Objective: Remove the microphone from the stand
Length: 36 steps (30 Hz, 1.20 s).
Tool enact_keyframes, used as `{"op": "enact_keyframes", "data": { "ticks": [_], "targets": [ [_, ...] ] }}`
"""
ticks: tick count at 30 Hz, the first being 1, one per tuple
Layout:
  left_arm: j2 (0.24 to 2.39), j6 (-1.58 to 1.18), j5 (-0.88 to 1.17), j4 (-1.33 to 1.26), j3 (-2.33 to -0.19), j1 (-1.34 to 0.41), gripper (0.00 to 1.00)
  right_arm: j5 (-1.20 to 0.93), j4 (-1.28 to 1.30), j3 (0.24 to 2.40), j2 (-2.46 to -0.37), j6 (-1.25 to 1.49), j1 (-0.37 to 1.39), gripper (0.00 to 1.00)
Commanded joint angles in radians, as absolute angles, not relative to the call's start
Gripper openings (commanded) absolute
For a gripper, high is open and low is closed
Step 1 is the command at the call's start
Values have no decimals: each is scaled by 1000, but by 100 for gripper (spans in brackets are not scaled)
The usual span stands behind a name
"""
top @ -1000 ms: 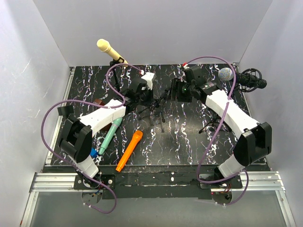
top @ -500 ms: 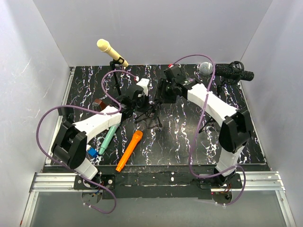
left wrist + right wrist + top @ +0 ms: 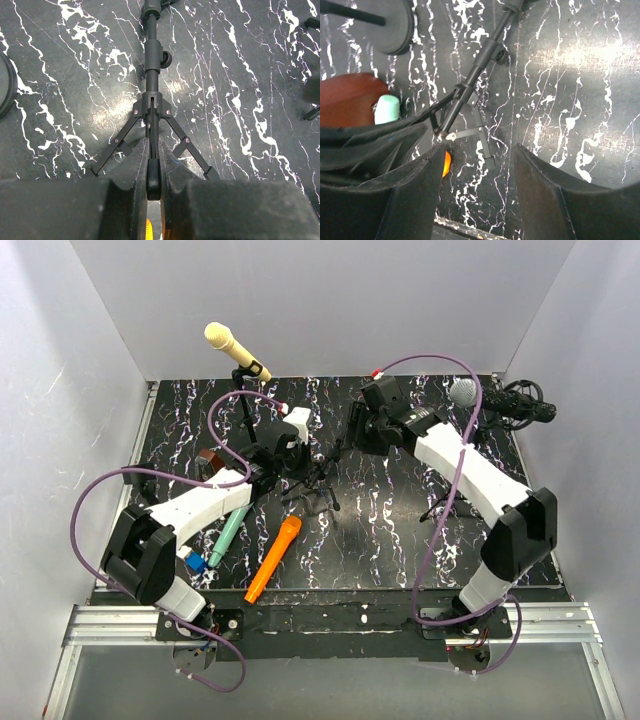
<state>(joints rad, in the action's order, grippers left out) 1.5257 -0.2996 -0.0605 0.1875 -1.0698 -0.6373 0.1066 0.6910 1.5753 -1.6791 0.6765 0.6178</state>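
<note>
Stand (image 3: 151,100) pinched by one leg in left pincer (image 3: 153,185), mid-bench (image 3: 400,530). Right pincer (image 3: 479,150), spread, swung left then back right above it. Silver-headed mic (image 3: 463,392), far right, swayed too, prob. still mounted.

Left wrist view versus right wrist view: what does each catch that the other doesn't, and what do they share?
Both wrist views: the left gripper shut on one leg of the small tripod stand. Only the right wrist view: the right gripper open near that stand, the end of a teal microphone and a brown object beside it. Both: the tripod stand, the marbled table and a sliver of the orange microphone.
</note>
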Motion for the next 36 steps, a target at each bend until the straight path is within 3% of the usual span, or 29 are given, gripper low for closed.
{"op": "enact_keyframes", "data": {
  "ticks": [1,10,32,36],
  "targets": [
    [1440,-316,-60,120,-1054,-641,0,87,719,1600,-1589,568,666,65],
    [1421,-324,-63,100,-1040,-641,0,190,660,1585,-1571,514,784,68],
    [1376,-298,-87,107,-989,-640,0,167,689,1948,-2111,727,638,58],
    [1385,-298,-92,107,-988,-641,0,181,689,2000,-2196,724,615,61]
  ]
}}
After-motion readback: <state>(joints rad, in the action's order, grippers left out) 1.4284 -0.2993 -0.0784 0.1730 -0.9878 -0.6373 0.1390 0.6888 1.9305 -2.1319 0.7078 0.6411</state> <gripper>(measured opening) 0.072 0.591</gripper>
